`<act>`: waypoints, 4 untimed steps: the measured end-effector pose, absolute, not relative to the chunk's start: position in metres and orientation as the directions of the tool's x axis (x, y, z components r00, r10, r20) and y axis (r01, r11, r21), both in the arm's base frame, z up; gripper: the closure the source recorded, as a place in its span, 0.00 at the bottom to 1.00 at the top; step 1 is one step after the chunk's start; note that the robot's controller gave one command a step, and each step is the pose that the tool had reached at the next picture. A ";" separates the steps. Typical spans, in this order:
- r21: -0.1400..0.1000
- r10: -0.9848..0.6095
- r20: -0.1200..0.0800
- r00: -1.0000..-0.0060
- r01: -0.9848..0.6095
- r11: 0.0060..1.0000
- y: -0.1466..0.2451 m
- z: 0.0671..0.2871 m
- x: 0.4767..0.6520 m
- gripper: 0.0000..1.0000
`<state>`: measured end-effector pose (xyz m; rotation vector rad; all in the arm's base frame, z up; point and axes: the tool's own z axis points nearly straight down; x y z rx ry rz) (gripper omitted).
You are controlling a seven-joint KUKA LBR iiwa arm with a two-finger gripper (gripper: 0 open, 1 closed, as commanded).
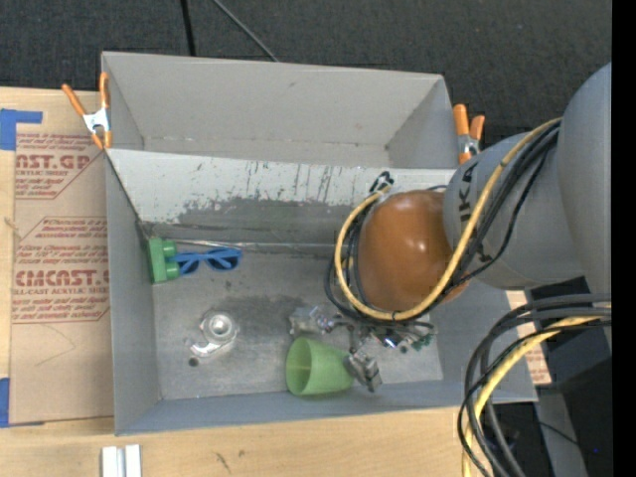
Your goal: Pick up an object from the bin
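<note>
Green cup (316,369) on side, just beside claw (364,364).

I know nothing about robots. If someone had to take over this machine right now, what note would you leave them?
Gripper: down in the bin, near its front right, beside a green cup lying on its side.
Other things: blue glasses and a green block at the left wall; a small silvery piece front left.
Done: the arm has reached in.
Left: grip one thing, probably the cup, and lift it out.
</note>
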<state>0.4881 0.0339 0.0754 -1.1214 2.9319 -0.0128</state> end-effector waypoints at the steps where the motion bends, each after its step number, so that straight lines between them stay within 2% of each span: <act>1: -0.007 -0.643 0.000 -0.766 -0.643 0.766 0.041 0.075 0.490 0.00; 2: -0.002 -0.724 -0.002 -0.690 -0.724 0.690 0.044 0.088 0.490 0.00; 3: -0.016 -0.877 -0.011 -0.481 -0.877 0.481 0.046 0.075 0.488 0.00; 4: -0.013 -0.918 -0.014 -0.396 -0.918 0.396 0.037 0.078 0.491 0.00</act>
